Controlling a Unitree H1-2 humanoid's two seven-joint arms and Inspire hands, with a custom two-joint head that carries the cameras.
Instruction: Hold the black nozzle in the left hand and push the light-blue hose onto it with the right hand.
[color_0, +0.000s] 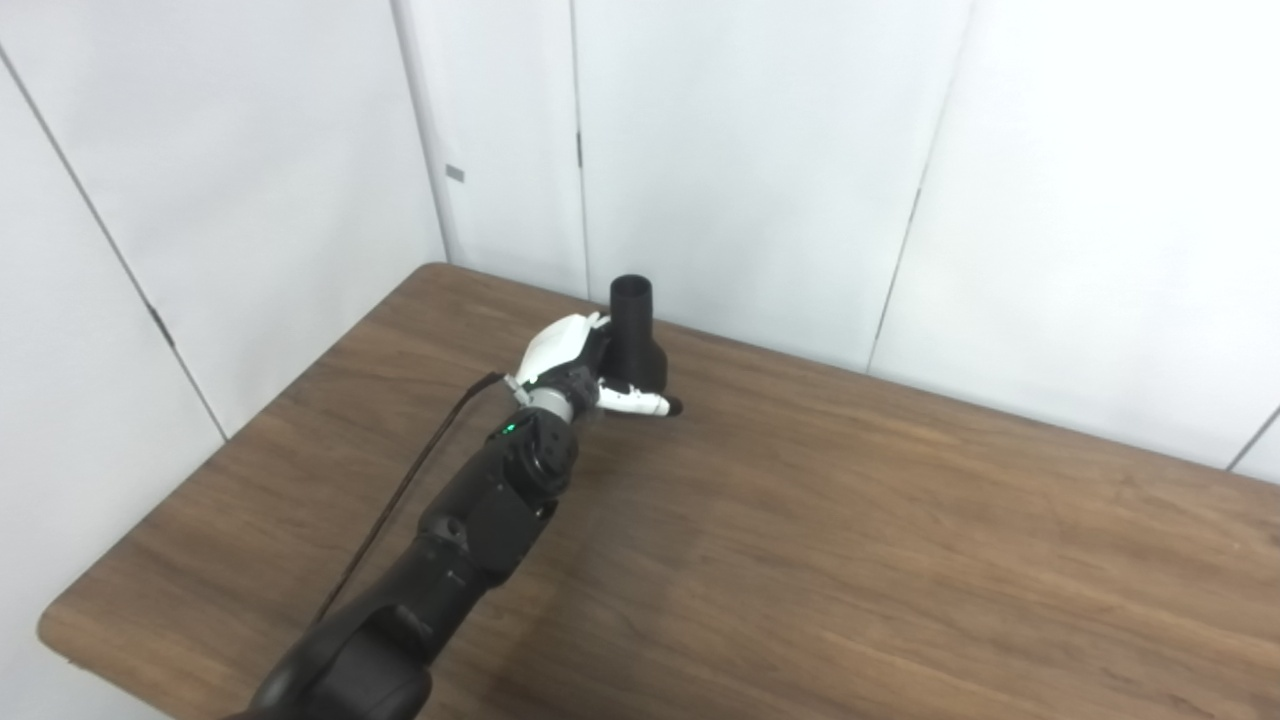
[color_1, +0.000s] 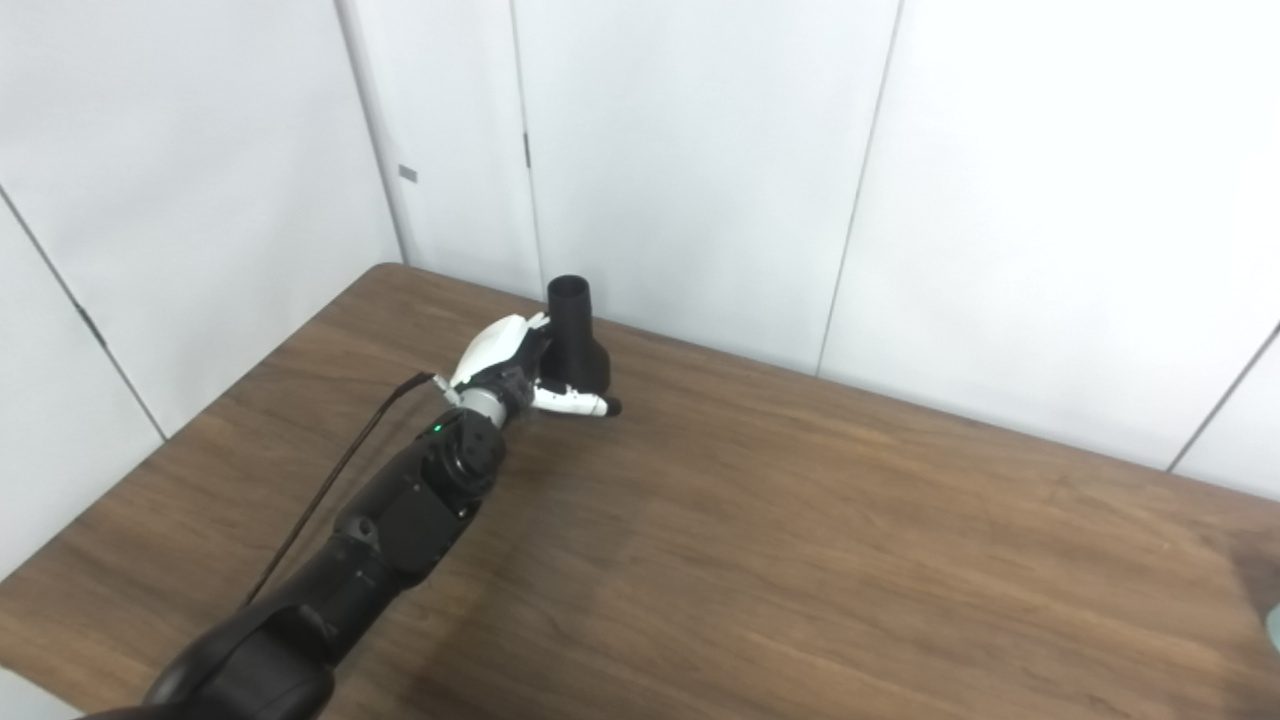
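Observation:
The black nozzle (color_0: 634, 335) stands upright near the table's far edge, narrow open end up and wide base down. My left hand (color_0: 575, 365) is against its left side at the base. The thumb (color_0: 640, 402) reaches across the front of the base, and the fingers are hidden behind the nozzle, so I cannot tell whether the hand grips it. It also shows in the right eye view (color_1: 510, 360). A pale blue sliver (color_1: 1273, 630) shows at the right edge of that view; I cannot tell what it is. My right hand is not in view.
The brown wooden table (color_0: 850, 540) has a rounded far-left corner. White wall panels (color_0: 760, 150) stand right behind its far edge, close to the nozzle. A black cable (color_0: 420, 480) runs along my left forearm.

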